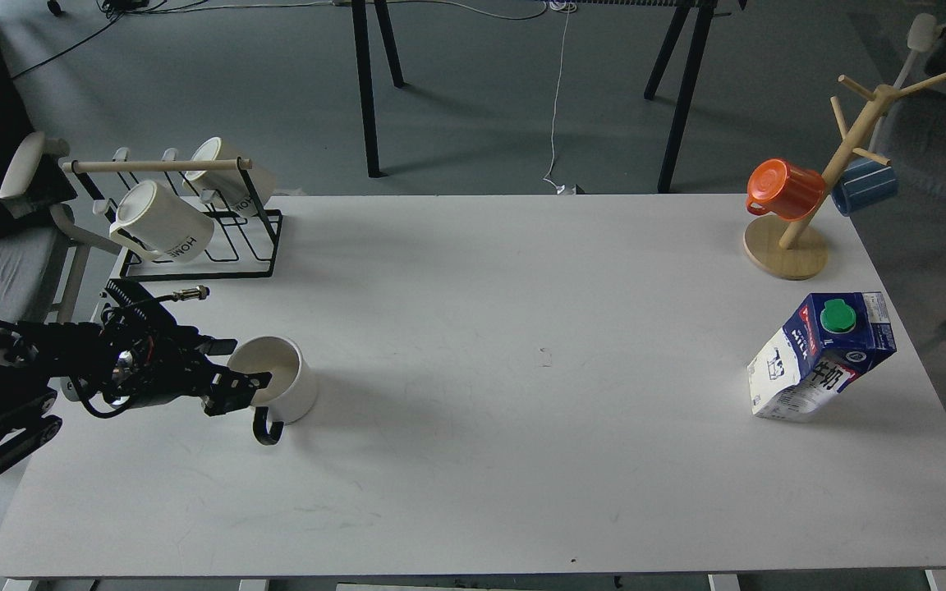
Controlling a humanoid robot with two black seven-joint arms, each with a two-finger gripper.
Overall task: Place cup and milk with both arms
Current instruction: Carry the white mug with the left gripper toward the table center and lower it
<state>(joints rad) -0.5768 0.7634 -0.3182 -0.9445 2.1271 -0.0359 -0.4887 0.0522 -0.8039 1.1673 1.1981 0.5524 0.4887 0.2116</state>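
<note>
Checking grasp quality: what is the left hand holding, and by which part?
The left hand has its fingers astride the cup at its near-left rim; whether they are clamped on it cannot be told.

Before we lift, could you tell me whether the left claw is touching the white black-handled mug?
Touching: the head view shows the left claw straddling the rim of the white black-handled mug.
</note>
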